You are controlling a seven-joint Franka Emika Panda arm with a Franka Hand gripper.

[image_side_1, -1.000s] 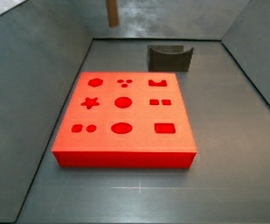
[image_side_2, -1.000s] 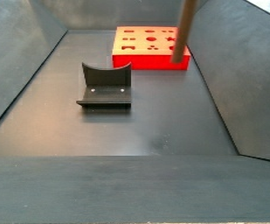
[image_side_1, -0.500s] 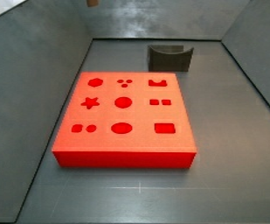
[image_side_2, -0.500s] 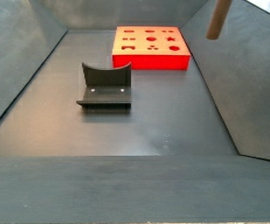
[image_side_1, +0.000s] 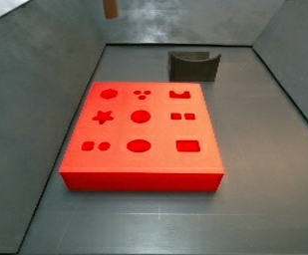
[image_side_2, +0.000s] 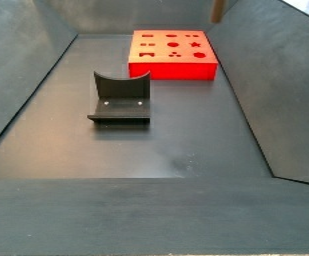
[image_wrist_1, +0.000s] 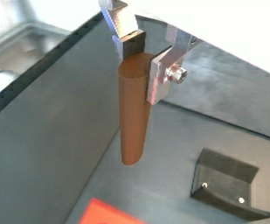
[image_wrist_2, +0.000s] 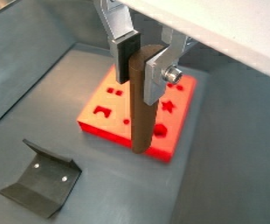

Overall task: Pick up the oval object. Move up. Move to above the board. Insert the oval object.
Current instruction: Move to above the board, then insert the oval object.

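My gripper (image_wrist_1: pixel 143 57) is shut on the top of the oval object (image_wrist_1: pixel 132 114), a slender brown peg that hangs upright below the fingers; both wrist views show this (image_wrist_2: pixel 145 61). The peg (image_wrist_2: pixel 141 114) hangs high in the air, with the red board (image_wrist_2: pixel 182 103) below and behind it in that view. In both side views only the peg's lower end shows at the top edge (image_side_1: pixel 111 8) (image_side_2: pixel 217 10), and the gripper itself is out of frame. The board (image_side_1: pixel 117 131) lies flat on the floor, with nothing in its shaped holes.
The dark grey fixture (image_side_1: pixel 193 66) stands on the floor beyond the board's end, apart from it (image_side_2: pixel 119 98). It also shows in both wrist views (image_wrist_1: pixel 231 179) (image_wrist_2: pixel 40 178). Sloping grey walls enclose the floor on all sides.
The peg has risen with the gripper. A second ago more of it showed in both side views; now only its tip shows at the top edge. It also shifted sideways.
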